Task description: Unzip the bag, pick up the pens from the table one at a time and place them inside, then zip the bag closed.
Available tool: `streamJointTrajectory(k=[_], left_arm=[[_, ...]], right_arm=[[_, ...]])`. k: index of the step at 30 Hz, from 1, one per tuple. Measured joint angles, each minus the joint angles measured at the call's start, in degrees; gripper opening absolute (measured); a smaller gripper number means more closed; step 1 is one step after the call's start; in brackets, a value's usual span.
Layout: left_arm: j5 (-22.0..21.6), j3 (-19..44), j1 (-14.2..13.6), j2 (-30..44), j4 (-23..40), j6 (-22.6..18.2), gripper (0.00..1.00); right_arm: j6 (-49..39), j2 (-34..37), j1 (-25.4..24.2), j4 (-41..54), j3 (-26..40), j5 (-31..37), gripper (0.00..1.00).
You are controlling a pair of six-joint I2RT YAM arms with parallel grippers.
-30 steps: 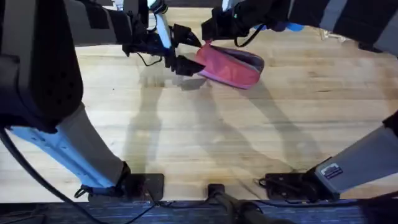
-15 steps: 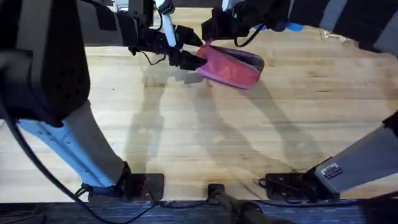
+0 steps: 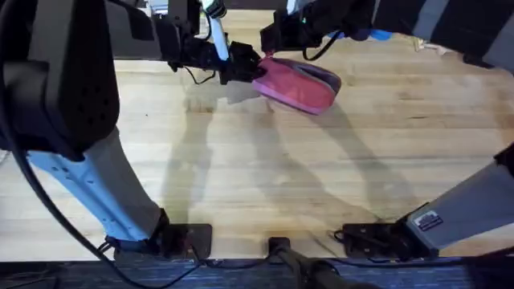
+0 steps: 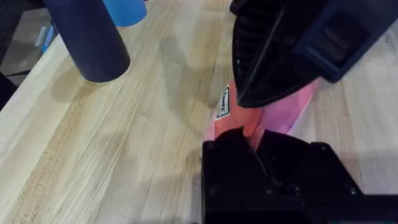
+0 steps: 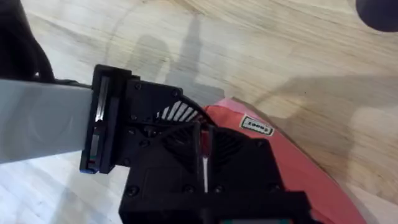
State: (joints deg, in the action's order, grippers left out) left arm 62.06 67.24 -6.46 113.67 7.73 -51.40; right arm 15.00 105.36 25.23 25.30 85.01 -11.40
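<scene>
While both arms crowd bag [image 3: 295,85], dk cylinder [image 4: 87,38] nearby.

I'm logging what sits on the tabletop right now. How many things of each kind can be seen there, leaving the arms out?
Soft pink fabric pouch: 1
Dark navy cylinders standing upright: 1
Light blue cylinders behind it: 1
Pens: 0 seen lying on the light wooden table
Light wooden-framed things at the back right: 1
Total: at least 4

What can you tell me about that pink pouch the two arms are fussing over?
The bag is a soft pink fabric pouch, oblong, with a darker grey strip along its upper edge and a small white label near one end. It lies on the far part of the wooden table, angled. Both grippers, left and right, meet at its left end.
</scene>
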Motion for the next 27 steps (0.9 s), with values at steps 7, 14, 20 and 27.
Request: streamJointTrajectory(k=[7, 14, 20, 27], left_arm=[[-0.22, 0.0, -0.04, 0.0, 0.02, 0.01, 0.044], [-0.09, 0.0, -0.15, 0.0, 0.13, 0.01, 0.044], [0.74, 0.0, -0.55, 0.0, 0.15, 0.01, 0.044], [-0.17, 0.0, -0.37, 0.68, 0.61, 0.05, 0.044]], right_arm=[[-0.81, 0.0, 0.35, 1.88, 0.0, 2.72, 0.032], [-2.47, -0.44, 0.5, 4.88, 0.0, 5.33, 0.032], [-3.03, -1.26, 0.01, 6.68, 0.0, 6.62, 0.032], [-4.37, -4.69, -5.13, 12.17, 0.0, 9.96, 0.033]])
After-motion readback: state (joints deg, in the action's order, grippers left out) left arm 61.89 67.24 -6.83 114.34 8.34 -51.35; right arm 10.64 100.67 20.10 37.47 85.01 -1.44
